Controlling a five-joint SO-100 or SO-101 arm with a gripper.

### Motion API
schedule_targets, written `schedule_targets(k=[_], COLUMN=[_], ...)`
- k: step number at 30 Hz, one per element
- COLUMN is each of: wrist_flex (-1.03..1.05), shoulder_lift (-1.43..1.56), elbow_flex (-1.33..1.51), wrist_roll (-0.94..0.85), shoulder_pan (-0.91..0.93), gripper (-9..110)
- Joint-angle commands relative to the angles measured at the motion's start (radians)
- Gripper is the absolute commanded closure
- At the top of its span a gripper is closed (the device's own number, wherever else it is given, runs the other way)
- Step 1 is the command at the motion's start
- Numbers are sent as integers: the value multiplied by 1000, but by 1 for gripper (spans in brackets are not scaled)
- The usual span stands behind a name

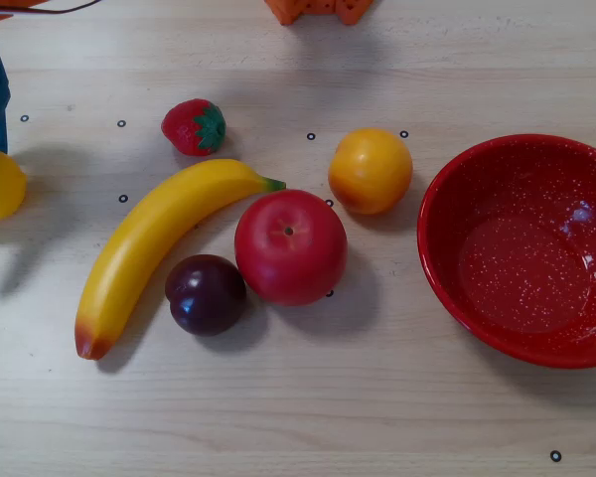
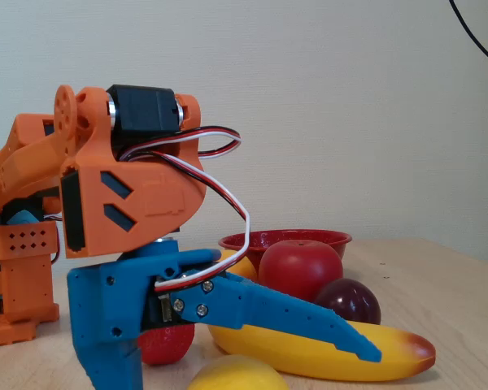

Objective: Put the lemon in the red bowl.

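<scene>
Backdrop: pale wood-grain bench (image 1: pixel 308 417) dotted with small black ring marks; in the fixed view a plain cream wall behind.
Hand: blue hand (image 2: pixel 252 357), spread wide in the fixed view, one long finger (image 2: pixel 309 321) reaching out over the banana; nothing sits between the jaws. In the overhead view only a blue corner shows at the left edge.
Lemon: the lemon (image 1: pixel 0 186) lies at the far left of the overhead view, just below that blue corner; in the fixed view it sits on the bench beneath the hand, whether touching I cannot tell.
Red bowl: the red bowl (image 1: pixel 457 288), at the right, holds nothing.
Other fruit: banana (image 1: pixel 149 248), red apple (image 1: pixel 290 246), dark plum (image 1: pixel 207 294), orange-yellow fruit (image 1: pixel 370 170), strawberry (image 1: pixel 193 126).
</scene>
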Motion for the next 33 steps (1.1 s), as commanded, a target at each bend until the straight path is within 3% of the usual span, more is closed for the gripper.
schedule_targets(k=[1,33], wrist_flex=[-26,-3], shoulder_lift=[55,60], elbow_flex=[-78,-80], wrist_roll=[-5,12], shoulder_pan=[15,2], gripper=[37,45])
